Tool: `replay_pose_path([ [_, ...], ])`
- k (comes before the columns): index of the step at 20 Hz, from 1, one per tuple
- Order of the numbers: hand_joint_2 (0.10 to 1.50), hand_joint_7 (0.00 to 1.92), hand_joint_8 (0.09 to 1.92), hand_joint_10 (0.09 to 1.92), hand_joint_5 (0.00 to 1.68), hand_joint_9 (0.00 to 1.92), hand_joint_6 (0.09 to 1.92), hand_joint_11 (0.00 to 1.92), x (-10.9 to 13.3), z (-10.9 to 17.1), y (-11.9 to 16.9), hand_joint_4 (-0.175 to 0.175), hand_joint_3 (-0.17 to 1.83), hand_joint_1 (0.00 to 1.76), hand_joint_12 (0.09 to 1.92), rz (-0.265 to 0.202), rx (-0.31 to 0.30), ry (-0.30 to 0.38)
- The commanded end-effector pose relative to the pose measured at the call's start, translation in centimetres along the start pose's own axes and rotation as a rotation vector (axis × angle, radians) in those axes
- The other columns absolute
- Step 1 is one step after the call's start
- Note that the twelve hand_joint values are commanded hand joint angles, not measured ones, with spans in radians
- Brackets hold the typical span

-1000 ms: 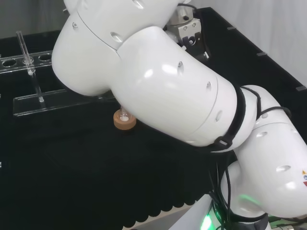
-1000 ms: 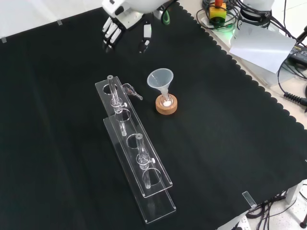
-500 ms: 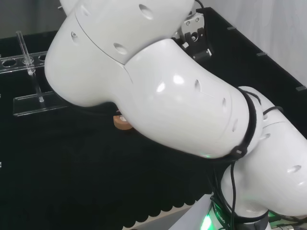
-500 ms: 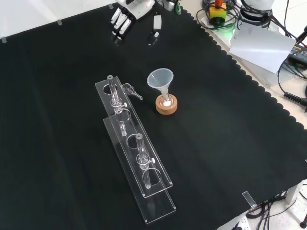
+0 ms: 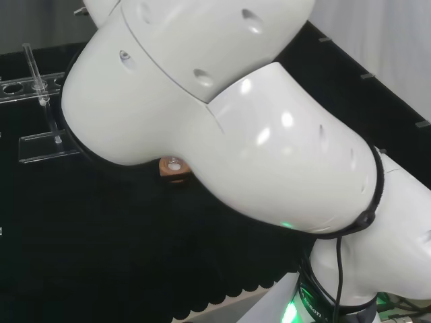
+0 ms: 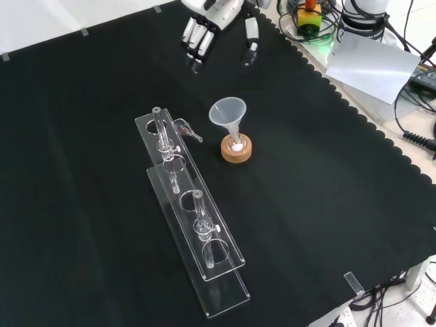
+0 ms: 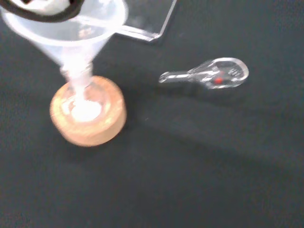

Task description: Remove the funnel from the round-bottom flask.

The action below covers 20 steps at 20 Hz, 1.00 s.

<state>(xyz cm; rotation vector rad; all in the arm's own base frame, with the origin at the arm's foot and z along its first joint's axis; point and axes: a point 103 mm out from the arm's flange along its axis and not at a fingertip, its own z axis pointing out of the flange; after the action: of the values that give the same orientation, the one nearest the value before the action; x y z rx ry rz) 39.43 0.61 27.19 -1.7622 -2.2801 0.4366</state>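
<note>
A clear plastic funnel stands with its stem in a small round-bottom flask that holds a little white matter. The flask rests on a cork ring near the middle of the cloth. In the wrist view the funnel rises from the flask neck above the cork ring. The head view gives a glimpse of the cork ring under the arm's white links. My hand hangs at the top of the front view, beyond the funnel, open with fingers pointing down and holding nothing.
A long clear rack with two upright glass tubes lies left of the flask in the front view. A small clear glass stopper lies on the cloth between the rack and the funnel, also in the wrist view as the stopper.
In the front view the hand has shifted right and slightly down towards the funnel. The arm's links have swung and cover more of the head view. Funnel, flask and rack have not moved.
</note>
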Motion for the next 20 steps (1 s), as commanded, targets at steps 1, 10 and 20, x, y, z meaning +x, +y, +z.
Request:
replay_pose_path([
  [1,0.64,0.13,0.72,0.69,0.27,0.48,0.09,0.41,2.6,-0.1,0.2,-0.053,0.39,0.55,1.41,-0.063,0.063,0.004],
  [10,0.69,0.0,0.51,0.82,0.15,0.2,0.09,0.43,4.1,0.8,2.8,-0.045,0.25,0.57,1.42,-0.081,0.125,-0.005],
  [20,0.7,0.0,0.52,0.86,0.13,0.23,0.09,0.42,4.8,2.2,5.7,-0.041,0.22,0.58,1.44,-0.109,0.211,-0.011],
])
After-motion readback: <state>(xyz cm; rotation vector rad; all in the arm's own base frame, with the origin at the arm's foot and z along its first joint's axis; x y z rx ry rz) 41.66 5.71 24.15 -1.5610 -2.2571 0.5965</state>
